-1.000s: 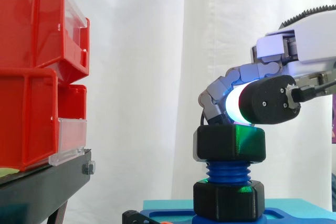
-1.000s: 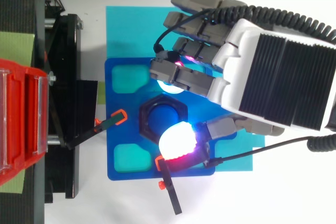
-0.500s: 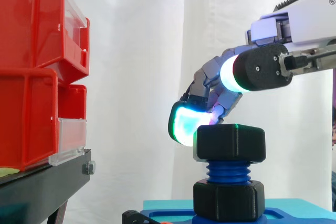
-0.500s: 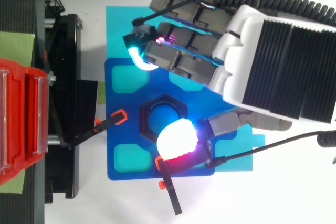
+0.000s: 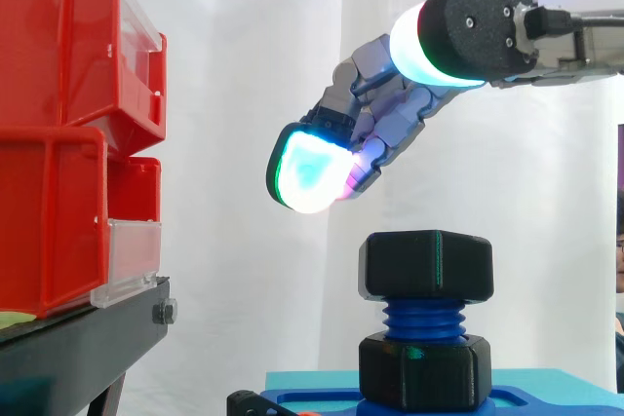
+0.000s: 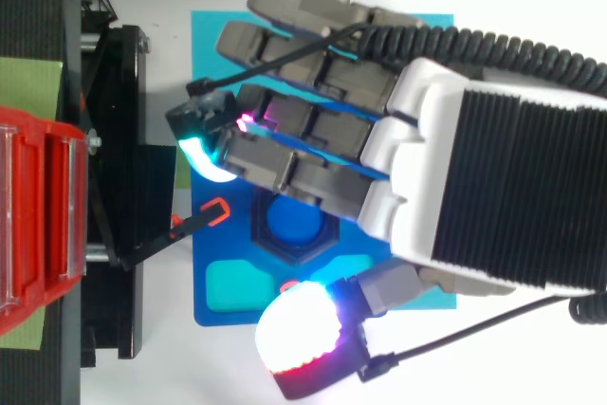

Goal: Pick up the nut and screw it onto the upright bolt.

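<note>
In the side view, the nut [image 5: 425, 265] sits on top of the upright bolt [image 5: 423, 317]. It looks level, with a short run of blue thread bare beneath it. Below that thread a second black nut [image 5: 423, 369] sits at the bolt's foot, on the blue base [image 5: 312, 401]. The hand [image 5: 390, 109] hovers above the bolt and slightly to its left, clear of the nut with open air between them. Its fingers are stretched out and slope downward, lying close side by side, and they hold nothing. The thumb stands apart, higher up, above the bolt. The red bins [image 5: 58, 124] on their black stand [image 5: 78, 338] are well to the left of the bolt.

In the top view, the hand [image 6: 493, 168] reaches across the bolt [image 6: 296, 223] from the right. The straight fingers [image 6: 285, 154] cover the upper part of the bolt and point past it toward the stand. The thumb's glowing pad [image 6: 299, 334] lies on the other side of the bolt, near the edge of the blue base [image 6: 204, 263]. The rim of the nut [image 6: 259, 225] shows around the bolt's blue top.

By my reading, the nut is started on the thread but not run down, and the hand is between grips. The next move calls for lowering the hand. The fingers and thumb then need to close on opposite flats of the nut and turn it without tilting it.
</note>
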Available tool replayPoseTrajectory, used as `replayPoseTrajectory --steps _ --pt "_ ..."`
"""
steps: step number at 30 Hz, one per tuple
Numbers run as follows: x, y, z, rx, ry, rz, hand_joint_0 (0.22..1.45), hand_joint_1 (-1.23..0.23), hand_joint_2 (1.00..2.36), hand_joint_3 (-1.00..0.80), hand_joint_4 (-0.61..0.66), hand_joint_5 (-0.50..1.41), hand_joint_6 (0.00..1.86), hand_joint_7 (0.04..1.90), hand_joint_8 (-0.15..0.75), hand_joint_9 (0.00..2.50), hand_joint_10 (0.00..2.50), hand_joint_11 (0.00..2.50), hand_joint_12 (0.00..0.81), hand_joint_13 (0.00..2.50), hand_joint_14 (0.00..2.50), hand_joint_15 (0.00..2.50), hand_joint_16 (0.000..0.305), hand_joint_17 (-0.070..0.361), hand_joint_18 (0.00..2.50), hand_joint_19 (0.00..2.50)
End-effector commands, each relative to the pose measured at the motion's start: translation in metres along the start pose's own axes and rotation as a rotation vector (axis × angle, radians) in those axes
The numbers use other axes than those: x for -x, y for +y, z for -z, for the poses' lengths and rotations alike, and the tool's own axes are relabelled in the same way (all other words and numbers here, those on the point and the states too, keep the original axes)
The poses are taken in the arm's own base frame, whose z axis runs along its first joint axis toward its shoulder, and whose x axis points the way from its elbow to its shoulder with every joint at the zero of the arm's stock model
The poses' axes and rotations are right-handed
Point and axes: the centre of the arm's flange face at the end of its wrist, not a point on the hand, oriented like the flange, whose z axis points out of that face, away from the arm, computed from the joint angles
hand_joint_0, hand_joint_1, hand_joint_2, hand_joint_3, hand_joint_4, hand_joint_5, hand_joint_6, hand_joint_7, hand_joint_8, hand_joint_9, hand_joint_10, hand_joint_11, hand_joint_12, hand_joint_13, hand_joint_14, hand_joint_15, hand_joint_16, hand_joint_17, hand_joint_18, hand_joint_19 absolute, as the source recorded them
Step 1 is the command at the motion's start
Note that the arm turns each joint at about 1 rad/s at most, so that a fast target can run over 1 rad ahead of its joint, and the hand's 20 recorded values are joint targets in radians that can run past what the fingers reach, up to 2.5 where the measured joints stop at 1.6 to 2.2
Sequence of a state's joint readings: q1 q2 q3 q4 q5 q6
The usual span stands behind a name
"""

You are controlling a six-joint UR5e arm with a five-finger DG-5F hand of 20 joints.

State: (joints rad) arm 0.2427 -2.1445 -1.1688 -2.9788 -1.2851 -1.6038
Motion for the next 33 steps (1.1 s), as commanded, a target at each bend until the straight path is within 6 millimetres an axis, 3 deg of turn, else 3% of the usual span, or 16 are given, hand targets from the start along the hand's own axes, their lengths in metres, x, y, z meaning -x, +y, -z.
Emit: replayPoseTrajectory --steps 1,11,33 --pt "0.0 0.006 0.0 0.008 -0.001 -0.001 0.53 0.01 1.0 -0.5 0.22 -0.11 0.5 0.7 0.188 0.56 0.0 0.0 0.297 0.33 0.0 0.0 0.037 0.083 0.06 0.0" --pt "0.0 0.018 0.002 0.02 0.004 -0.013 0.53 -0.01 1.0 -0.5 0.23 -0.09 0.5 0.78 0.212 0.56 0.0 0.0 0.314 0.34 0.0 0.0 0.037 0.084 0.06 0.0" --pt "-0.013 0.013 0.009 0.001 0.059 -0.008 0.54 -0.07 1.0 -0.5 0.28 -0.06 0.5 0.97 0.241 0.66 0.0 0.0 0.312 0.44 0.0 0.0 0.037 0.084 0.16 0.0"
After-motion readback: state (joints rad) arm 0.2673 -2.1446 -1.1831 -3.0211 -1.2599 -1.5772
